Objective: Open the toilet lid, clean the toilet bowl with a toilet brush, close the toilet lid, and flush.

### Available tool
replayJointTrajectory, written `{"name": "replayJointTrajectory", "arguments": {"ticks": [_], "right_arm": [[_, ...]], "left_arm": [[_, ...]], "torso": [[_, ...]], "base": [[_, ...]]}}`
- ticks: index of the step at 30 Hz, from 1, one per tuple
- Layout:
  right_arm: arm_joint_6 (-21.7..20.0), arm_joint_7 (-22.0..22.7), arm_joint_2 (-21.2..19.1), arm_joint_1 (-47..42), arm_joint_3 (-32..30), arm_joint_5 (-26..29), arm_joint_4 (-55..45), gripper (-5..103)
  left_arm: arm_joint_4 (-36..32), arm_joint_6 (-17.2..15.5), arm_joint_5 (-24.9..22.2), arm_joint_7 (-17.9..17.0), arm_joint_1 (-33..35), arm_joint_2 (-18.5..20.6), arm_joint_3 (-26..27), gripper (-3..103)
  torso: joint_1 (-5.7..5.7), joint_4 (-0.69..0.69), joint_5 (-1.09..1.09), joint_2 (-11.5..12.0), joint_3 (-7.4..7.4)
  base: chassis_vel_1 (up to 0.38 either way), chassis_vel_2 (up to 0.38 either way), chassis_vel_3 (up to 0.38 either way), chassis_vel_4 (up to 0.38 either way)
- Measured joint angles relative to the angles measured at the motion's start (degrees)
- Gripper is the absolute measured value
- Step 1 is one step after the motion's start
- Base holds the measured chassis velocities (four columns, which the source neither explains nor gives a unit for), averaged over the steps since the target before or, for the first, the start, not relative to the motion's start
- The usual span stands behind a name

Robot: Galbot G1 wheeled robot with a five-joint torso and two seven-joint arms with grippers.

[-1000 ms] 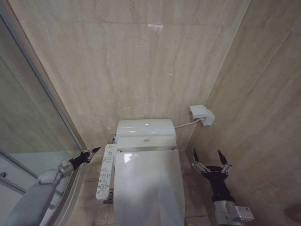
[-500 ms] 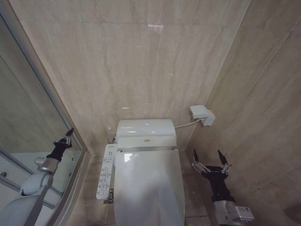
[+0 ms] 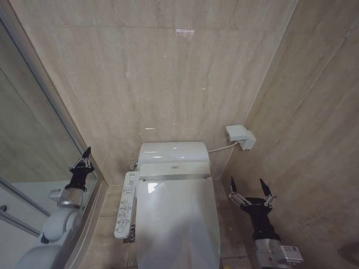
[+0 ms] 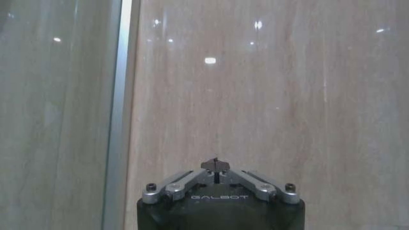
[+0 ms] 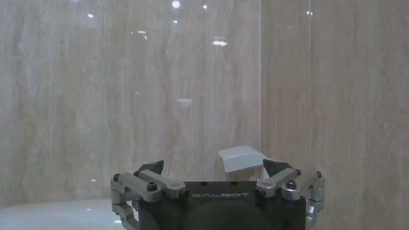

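Toilet lid (image 3: 178, 221) glossy white oval, down flat, left gripper (image 3: 85, 159) pinched together, right gripper (image 3: 251, 189) spread apart.

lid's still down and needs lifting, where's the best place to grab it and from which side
Probably the lid's front edge, nearest the robot, hooked from below and swung up toward the wall. It lies flat and smooth, hinged at the back by the tank, so only the rim gives purchase. The open right gripper beside the toilet seems the better placed.

The toilet lid (image 3: 177, 224) lies between the left hand (image 3: 85, 158) and right hand (image 3: 250, 188).
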State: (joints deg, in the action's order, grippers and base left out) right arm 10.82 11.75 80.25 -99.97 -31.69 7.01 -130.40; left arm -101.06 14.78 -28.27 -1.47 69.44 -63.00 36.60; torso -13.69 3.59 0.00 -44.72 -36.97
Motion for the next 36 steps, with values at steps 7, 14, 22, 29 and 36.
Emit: {"name": "replayJointTrajectory", "arguments": {"ticks": [7, 14, 22, 29, 36], "right_arm": [[0.0, 0.0, 0.0, 0.0, 0.0, 0.0, 0.0, 100], [0.0, 0.0, 0.0, 0.0, 0.0, 0.0, 0.0, 100], [0.0, 0.0, 0.0, 0.0, 0.0, 0.0, 0.0, 100], [0.0, 0.0, 0.0, 0.0, 0.0, 0.0, 0.0, 100], [0.0, 0.0, 0.0, 0.0, 0.0, 0.0, 0.0, 100]], "left_arm": [[-7.6, 0.0, 0.5, 0.0, 8.2, -0.6, 3.8, 0], [-15.2, -0.9, 1.8, -1.2, 17.2, -4.7, 6.5, 0], [-21.3, 0.5, 4.7, -0.6, 26.6, -8.7, 7.4, 18], [-23.1, 3.0, 6.0, 0.8, 30.5, -9.1, 9.7, 45], [-20.9, 6.0, 6.3, 2.1, 32.0, -9.5, 11.6, 72]], "torso": [[0.00, 0.00, 0.02, 0.0, 0.00], [0.00, 0.01, 0.00, 0.0, 0.01], [0.00, 0.01, 0.00, 0.0, 0.01], [0.00, 0.01, 0.01, 0.0, 0.00], [0.00, 0.01, 0.00, 0.0, 0.00]], "base": [[0.000, 0.000, 0.000, 0.000], [0.000, 0.000, 0.000, 0.000], [0.000, 0.000, 0.000, 0.000], [0.000, 0.000, 0.000, 0.000], [0.000, 0.000, 0.000, 0.000]]}}
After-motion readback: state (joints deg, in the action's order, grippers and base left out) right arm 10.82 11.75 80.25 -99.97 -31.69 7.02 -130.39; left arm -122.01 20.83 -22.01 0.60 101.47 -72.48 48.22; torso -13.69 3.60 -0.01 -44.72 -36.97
